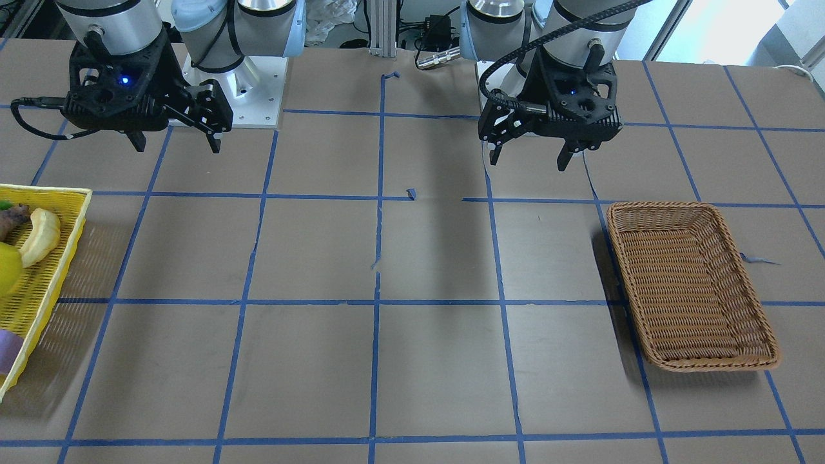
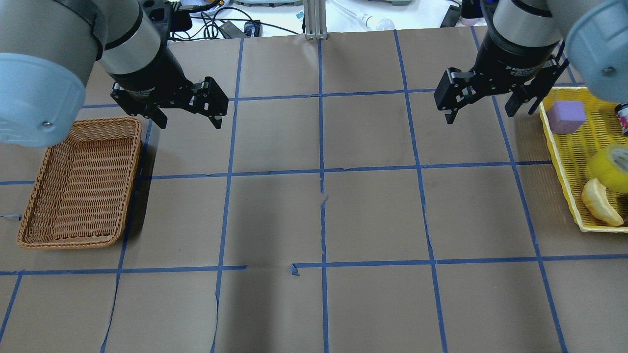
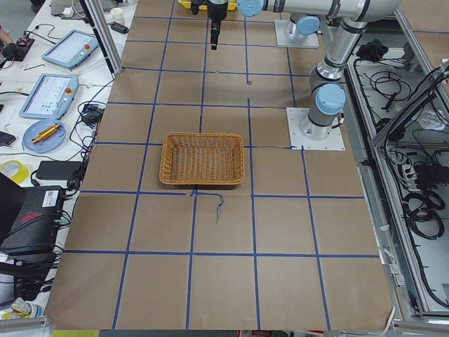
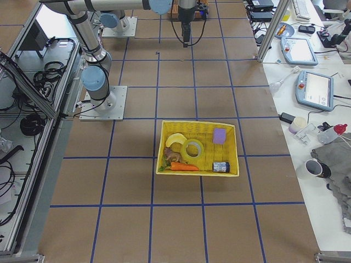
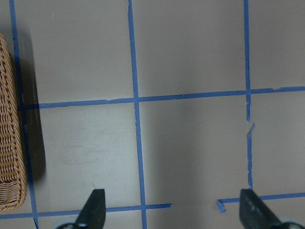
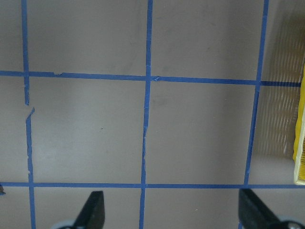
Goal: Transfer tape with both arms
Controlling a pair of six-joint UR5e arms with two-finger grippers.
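Note:
The yellow tape roll lies in the yellow basket at the table's right end, between a banana and a purple block. It also shows in the right-side view and at the edge of the front view. My right gripper hangs open and empty above the table, just left of that basket; its wrist view shows bare table between the fingertips. My left gripper hangs open and empty beside the far corner of the wicker basket.
The yellow basket also holds a banana, a purple block, a carrot and a dark bottle. The wicker basket holds nothing. Blue tape lines grid the brown table.

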